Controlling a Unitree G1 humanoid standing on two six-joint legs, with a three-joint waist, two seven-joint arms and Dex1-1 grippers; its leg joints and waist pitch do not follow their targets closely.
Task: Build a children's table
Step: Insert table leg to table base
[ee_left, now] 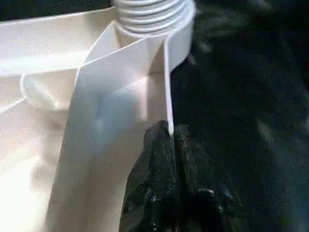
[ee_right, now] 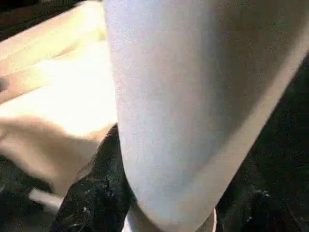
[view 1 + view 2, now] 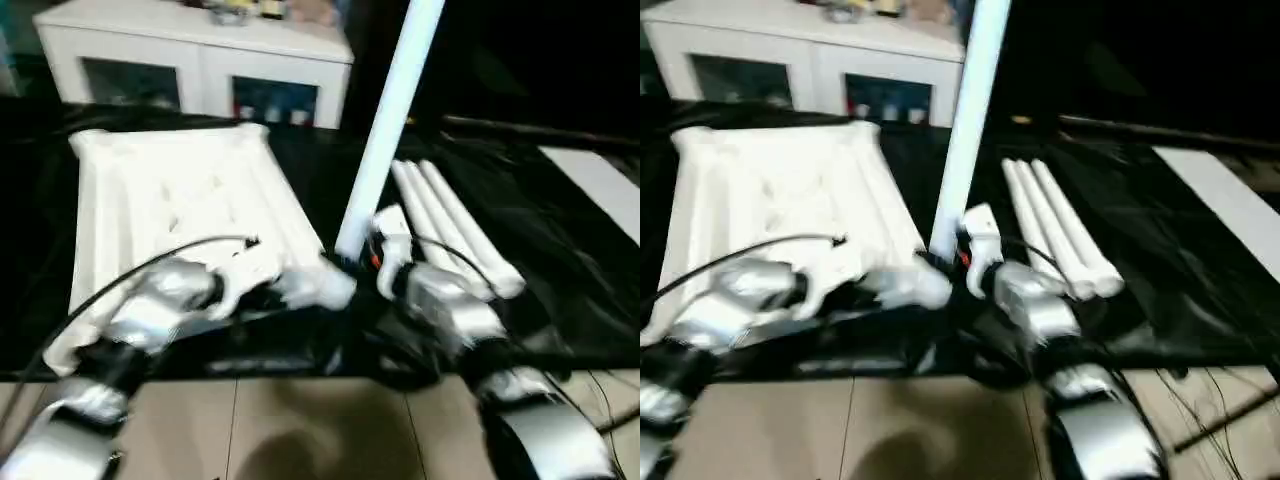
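Observation:
The white tabletop (image 3: 170, 190) lies underside up on a black cloth, ribs showing. A white leg (image 3: 390, 110) stands upright at its near right corner, with its lower end (image 1: 152, 14) still off the corner. My right gripper (image 3: 357, 256) is shut on the leg's lower part, and a black finger (image 2: 91, 193) shows beside the tube. My left gripper (image 1: 170, 133) is pinched shut on the tabletop's thin rim (image 1: 168, 87), just below that corner. Three more legs (image 3: 450, 220) lie side by side on the cloth, to the right of the upright one.
A white cabinet with glass doors (image 3: 200, 60) stands behind the tabletop. A flat white board (image 3: 600, 185) lies at the far right. The black cloth ends near me at a tiled floor (image 3: 300, 430), with cables (image 3: 1210, 400) at the lower right.

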